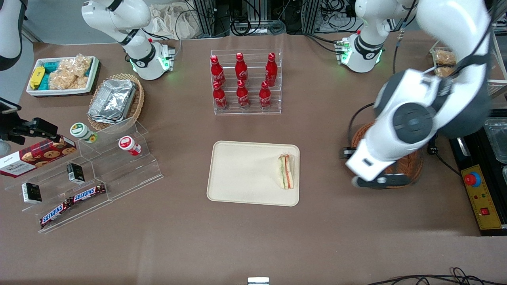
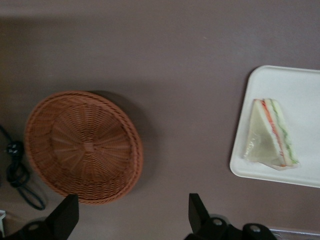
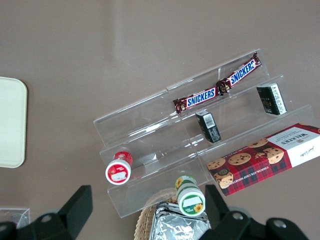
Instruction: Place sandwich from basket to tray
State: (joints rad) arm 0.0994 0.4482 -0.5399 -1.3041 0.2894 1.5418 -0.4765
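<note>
The sandwich [image 1: 286,171] lies on the cream tray [image 1: 241,174], near the tray's edge toward the working arm's end. The reddish-brown wicker basket [image 1: 412,164] sits beside the tray and is mostly hidden under my left arm. In the left wrist view the basket [image 2: 82,145] is empty, and the wrapped sandwich [image 2: 270,135] rests on the tray [image 2: 300,82]. My left gripper [image 1: 380,181] hangs above the table at the basket's edge, on the tray's side. It [image 2: 132,200] is open and empty, with its jaws wide apart.
A clear rack of red cola bottles [image 1: 245,81] stands farther from the camera than the tray. An acrylic snack stand [image 1: 91,174], a tan basket with foil containers [image 1: 115,101] and a white bin [image 1: 61,75] lie toward the parked arm's end. A control box [image 1: 479,198] sits near the basket.
</note>
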